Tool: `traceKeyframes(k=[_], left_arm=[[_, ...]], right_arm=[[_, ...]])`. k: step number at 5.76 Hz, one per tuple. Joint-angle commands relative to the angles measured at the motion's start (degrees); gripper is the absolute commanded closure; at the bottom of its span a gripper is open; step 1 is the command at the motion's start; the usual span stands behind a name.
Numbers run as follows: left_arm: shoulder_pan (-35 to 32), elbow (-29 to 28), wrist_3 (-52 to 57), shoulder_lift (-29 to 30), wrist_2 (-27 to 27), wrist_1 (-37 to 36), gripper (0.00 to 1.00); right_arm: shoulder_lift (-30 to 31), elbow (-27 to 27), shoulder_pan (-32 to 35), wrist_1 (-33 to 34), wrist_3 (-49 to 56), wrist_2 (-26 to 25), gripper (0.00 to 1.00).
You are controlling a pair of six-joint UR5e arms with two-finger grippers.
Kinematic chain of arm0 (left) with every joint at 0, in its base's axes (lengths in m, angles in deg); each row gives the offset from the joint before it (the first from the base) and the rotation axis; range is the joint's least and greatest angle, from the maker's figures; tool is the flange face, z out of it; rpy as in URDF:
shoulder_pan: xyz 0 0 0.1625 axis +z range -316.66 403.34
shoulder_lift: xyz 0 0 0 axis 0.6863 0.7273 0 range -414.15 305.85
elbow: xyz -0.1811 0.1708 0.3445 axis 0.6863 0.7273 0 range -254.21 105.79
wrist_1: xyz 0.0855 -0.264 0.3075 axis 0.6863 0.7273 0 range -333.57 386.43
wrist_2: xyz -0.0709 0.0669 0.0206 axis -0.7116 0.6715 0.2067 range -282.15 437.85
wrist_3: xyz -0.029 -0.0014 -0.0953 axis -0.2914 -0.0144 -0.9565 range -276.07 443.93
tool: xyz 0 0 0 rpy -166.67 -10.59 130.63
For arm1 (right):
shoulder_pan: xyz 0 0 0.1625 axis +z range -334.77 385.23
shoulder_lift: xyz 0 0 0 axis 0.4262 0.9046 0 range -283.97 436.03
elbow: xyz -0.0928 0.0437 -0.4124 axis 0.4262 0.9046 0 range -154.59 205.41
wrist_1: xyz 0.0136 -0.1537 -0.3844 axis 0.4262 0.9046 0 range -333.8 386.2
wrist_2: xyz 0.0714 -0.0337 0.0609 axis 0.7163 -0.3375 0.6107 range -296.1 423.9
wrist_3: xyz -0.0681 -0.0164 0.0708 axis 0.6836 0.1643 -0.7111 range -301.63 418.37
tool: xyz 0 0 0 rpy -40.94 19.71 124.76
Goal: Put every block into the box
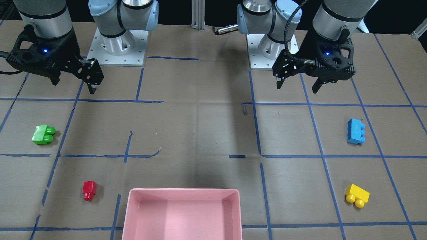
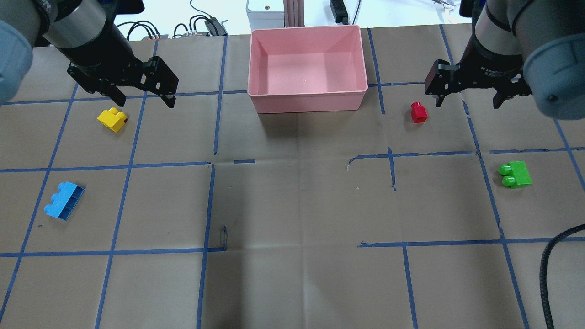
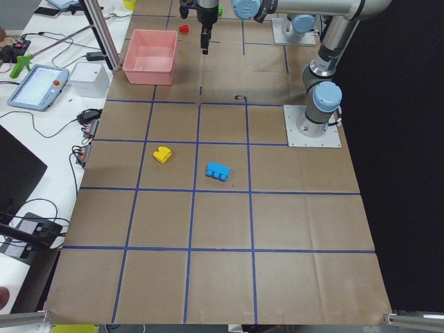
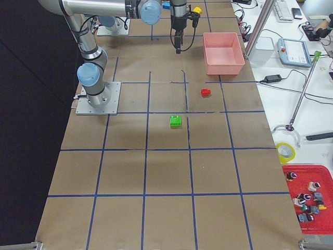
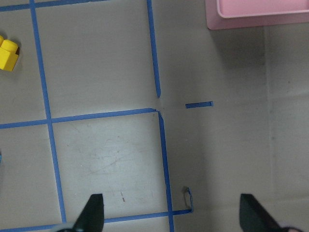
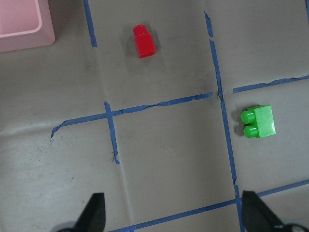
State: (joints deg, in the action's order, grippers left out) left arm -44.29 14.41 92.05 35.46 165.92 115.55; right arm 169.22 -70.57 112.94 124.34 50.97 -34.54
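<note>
The pink box (image 2: pixel 307 98) stands empty at the table's far middle. The yellow block (image 2: pixel 112 119) and blue block (image 2: pixel 64 206) lie on my left side. The red block (image 2: pixel 418 112) and green block (image 2: pixel 516 174) lie on my right side. My left gripper (image 2: pixel 146 104) is open and empty, held high above the table; its wrist view shows the yellow block (image 5: pixel 7 54) and a box corner (image 5: pixel 260 19). My right gripper (image 2: pixel 467 105) is open and empty, also high; its wrist view shows the red block (image 6: pixel 144 41) and the green block (image 6: pixel 259 123).
Blue tape lines mark a grid on the brown paper table cover. The two arm bases (image 1: pixel 118 43) (image 1: pixel 267 50) are bolted at the robot's side. A desk with a tablet (image 3: pixel 38 87) and cables runs past the table's far edge.
</note>
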Motion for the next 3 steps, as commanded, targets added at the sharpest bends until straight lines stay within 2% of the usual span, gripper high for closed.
traceKeyframes(k=[1, 3], left_arm=[[1.0, 0.1, 0.1, -0.1, 0.1, 0.1, 0.0], [10.2, 0.7, 10.1, -0.4, 0.0, 0.3, 0.0]], right_arm=[[0.5, -0.2, 0.1, -1.4, 0.6, -0.3, 0.0], [0.2, -0.2, 0.2, -3.1, -0.2, -0.3, 0.0]])
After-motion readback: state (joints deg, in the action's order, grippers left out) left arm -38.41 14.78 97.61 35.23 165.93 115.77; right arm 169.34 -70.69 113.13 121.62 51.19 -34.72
